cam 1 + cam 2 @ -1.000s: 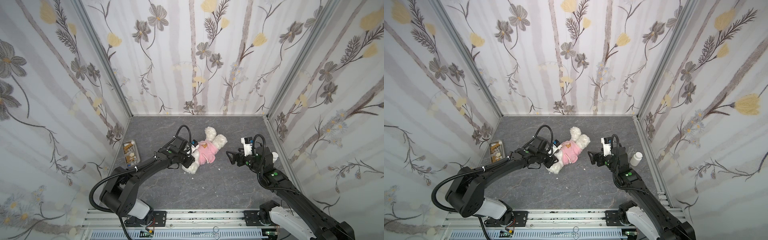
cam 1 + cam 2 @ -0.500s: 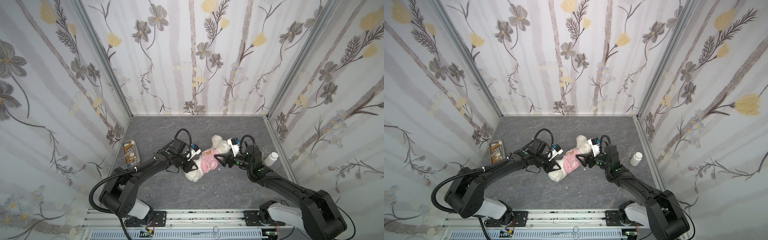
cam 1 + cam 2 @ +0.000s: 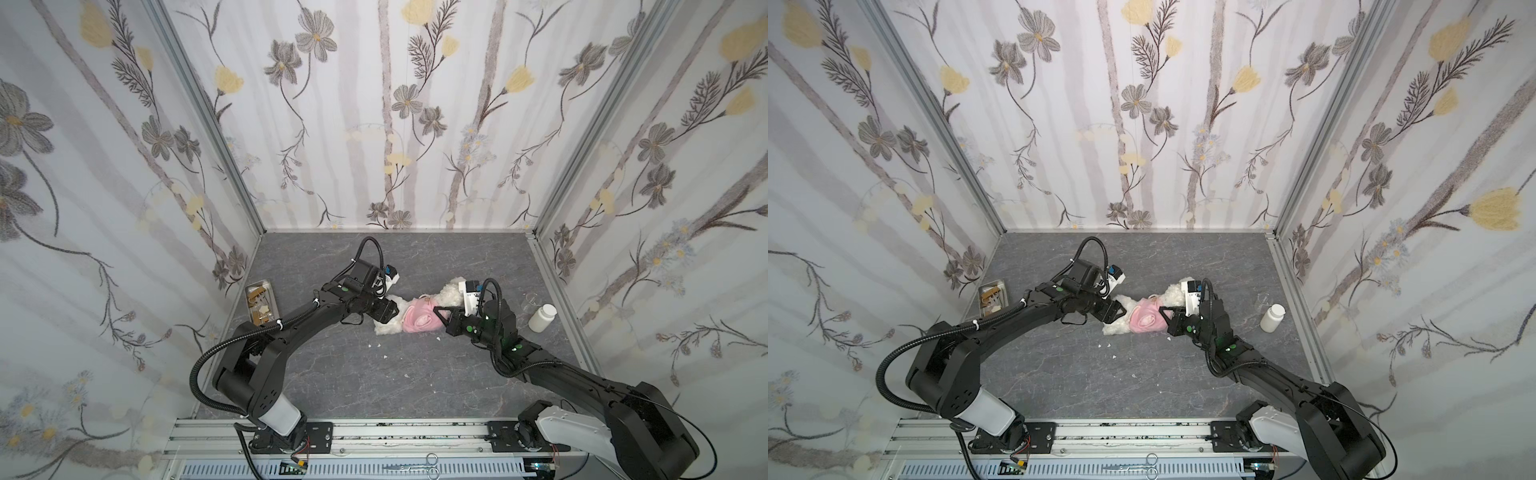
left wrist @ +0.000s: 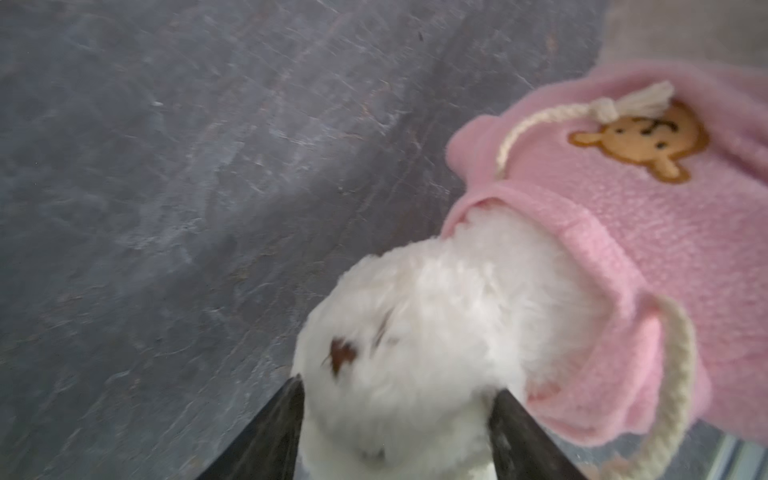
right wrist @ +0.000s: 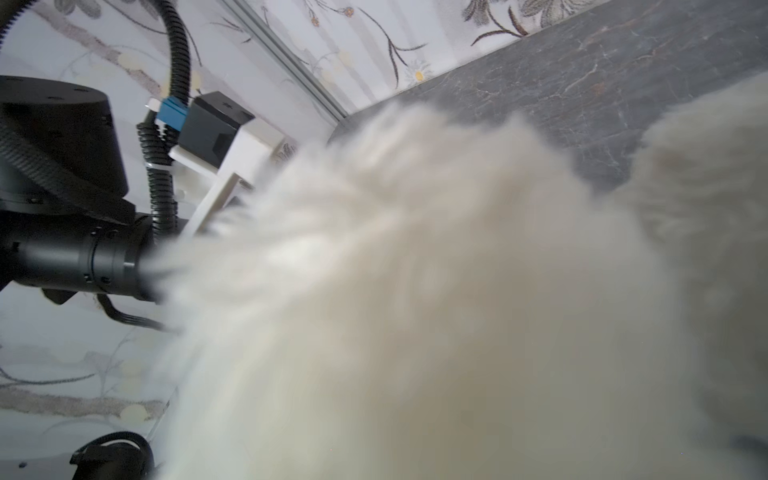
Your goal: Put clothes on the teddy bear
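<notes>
The bear point(image 3: 385, 327) lies mid-counter point(image 3: 353, 374), head to the left, wearing a pink hoodie point(image 3: 417, 319). The left tool point(image 4: 399, 386) is released, fingers point(image 4: 286, 419) spread either side of the head. The right tool point(image 3: 439, 318) meets the hoodie's right edge; I cannot tell if it is clenched.

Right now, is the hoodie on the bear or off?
On. The hoodie wraps the bear, whose white furry head emerges from its corded opening. Whether the arms are through the sleeves, cannot tell.
</notes>
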You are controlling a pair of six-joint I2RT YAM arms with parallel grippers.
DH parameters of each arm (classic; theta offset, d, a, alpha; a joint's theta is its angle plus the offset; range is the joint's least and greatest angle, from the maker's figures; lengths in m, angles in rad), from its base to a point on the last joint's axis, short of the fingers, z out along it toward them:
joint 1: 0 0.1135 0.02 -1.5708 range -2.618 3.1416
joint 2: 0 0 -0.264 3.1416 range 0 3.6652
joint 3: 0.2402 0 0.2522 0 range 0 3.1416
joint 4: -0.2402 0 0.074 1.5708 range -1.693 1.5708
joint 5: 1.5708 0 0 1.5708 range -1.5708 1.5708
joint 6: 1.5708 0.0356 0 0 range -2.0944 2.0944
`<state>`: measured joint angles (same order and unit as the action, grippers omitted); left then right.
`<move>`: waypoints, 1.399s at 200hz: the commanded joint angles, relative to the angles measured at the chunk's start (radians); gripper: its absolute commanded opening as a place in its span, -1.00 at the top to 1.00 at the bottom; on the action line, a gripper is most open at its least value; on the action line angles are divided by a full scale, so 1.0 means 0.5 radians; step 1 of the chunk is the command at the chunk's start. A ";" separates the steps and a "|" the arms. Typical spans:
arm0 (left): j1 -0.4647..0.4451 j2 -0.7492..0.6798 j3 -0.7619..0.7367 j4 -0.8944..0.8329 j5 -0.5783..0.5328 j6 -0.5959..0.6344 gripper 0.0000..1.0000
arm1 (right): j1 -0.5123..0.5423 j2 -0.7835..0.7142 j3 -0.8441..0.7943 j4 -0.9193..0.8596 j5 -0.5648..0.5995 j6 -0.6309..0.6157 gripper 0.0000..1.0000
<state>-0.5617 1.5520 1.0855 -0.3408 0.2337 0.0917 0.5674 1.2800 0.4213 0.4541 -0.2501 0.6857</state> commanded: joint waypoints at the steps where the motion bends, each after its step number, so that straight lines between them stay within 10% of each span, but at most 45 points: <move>1: -0.030 -0.134 0.019 0.055 -0.488 -0.115 -0.41 | 0.029 -0.043 -0.020 -0.050 0.247 0.245 0.83; 92: -0.834 -0.403 0.026 0.093 -0.112 -0.078 0.35 | 0.037 -0.100 -0.026 -0.125 0.265 0.295 0.87; 155: -0.852 -0.162 0.192 0.087 -0.115 0.006 0.70 | 0.048 -0.109 -0.040 -0.113 0.265 0.301 0.90; 280: -0.814 -0.019 0.207 0.068 -0.329 0.106 0.67 | 0.062 -0.100 -0.029 -0.105 0.261 0.294 0.94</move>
<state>-0.9730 1.5318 1.1767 -0.3199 0.1150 0.1314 0.5961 1.2297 0.3985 0.3634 -0.1238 0.8288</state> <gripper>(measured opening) 0.154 0.100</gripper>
